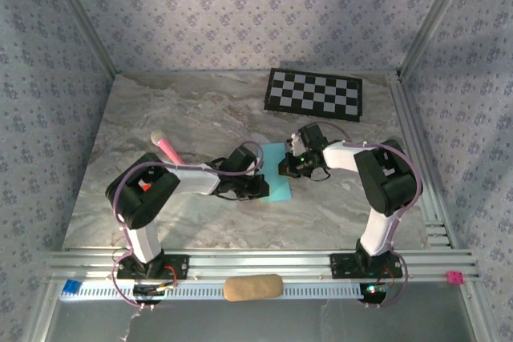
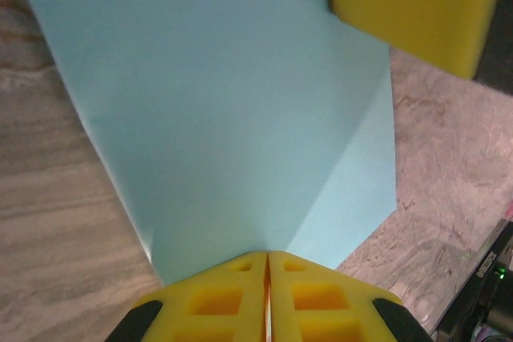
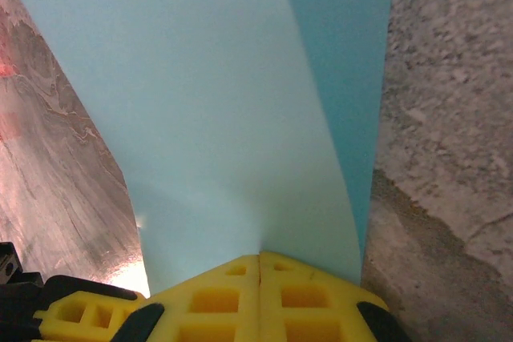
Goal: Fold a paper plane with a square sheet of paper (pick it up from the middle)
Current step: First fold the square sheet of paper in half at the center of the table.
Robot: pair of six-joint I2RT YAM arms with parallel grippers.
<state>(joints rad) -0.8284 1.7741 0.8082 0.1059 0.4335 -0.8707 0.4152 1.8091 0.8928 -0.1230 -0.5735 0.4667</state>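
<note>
The square sheet of paper (image 1: 275, 178), creased, sits nearer the arms than the checkerboard mat (image 1: 314, 94). The left gripper (image 2: 267, 255) is at one edge, fingers all but touching. The right gripper (image 3: 259, 258) clamps the opposite edge, fingers pressed together.

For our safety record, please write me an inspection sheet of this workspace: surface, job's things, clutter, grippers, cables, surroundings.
Surface: marble-patterned table, no spills seen.
Job's things: light blue sheet of paper at the middle, one fold line visible.
Clutter: checkered mat at far right; pink pen at left; tan pad on the near rail.
Grippers: left gripper slightly open at the sheet, right gripper shut on it, from opposite sides.
Cables: purple cables looped along the arms.
Surroundings: patterned walls, metal frame.
</note>
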